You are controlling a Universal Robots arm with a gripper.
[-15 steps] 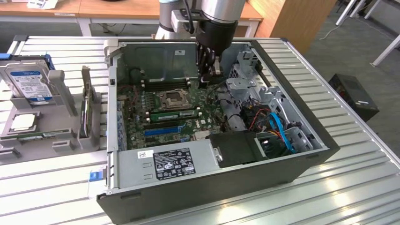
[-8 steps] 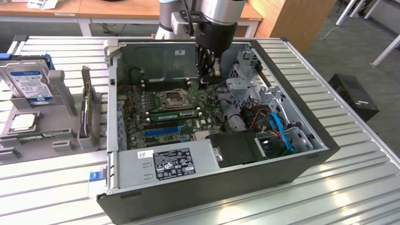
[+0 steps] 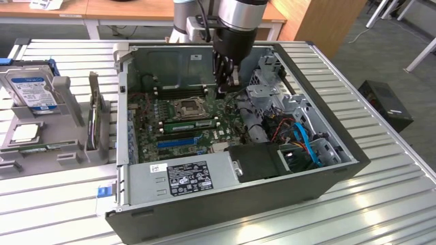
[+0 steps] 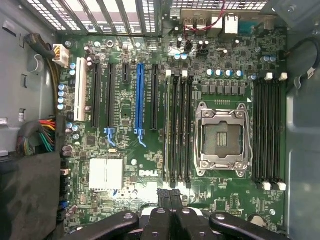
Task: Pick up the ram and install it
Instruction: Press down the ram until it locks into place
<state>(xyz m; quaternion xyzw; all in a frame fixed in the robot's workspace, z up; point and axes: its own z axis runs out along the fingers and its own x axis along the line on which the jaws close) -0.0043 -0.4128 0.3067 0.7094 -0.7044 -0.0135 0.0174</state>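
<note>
**Arm over an open computer:** Your arm reaches down into a computer case (image 3: pixel 327 168) lying open on a slatted metal table (image 3: pixel 381 214). Its gripper (image 3: pixel 229 84) hangs above the motherboard (image 3: pixel 150 132), close to the metal drive cage (image 3: pixel 269 93). You have the fingers closed tight against each other. In the wrist view the gripper (image 4: pixel 170 196) shows its dark tips meeting as one block over the board's edge, by the white "DELL" lettering.

The ram (image 4: pixel 167 130), a thin green stick, stands in the bank of long black memory slots (image 4: pixel 182 130) beside the processor socket (image 4: pixel 222 137). It sits in the slot farthest from that socket, between white end clips, with the blue slot (image 4: pixel 139 95) near it on its other side. In the exterior view the ram (image 3: pixel 189 124) runs between the processor socket (image 3: pixel 187 107) and the blue slot (image 3: pixel 178 143). You cannot tell from here whether the stick is pushed fully home. The gripper is apart from it, not touching.

A second bank of black slots (image 4: pixel 269 130) lies on the socket's other side. A grey power supply (image 3: pixel 184 176) with printed labels fills the near end of the case. Blue cables (image 3: pixel 307 143) curl at the exterior view's right. At the exterior view's left, a grey tray (image 3: pixel 68 153) beside the case holds a hard drive (image 3: pixel 30 89) standing upright.
</note>
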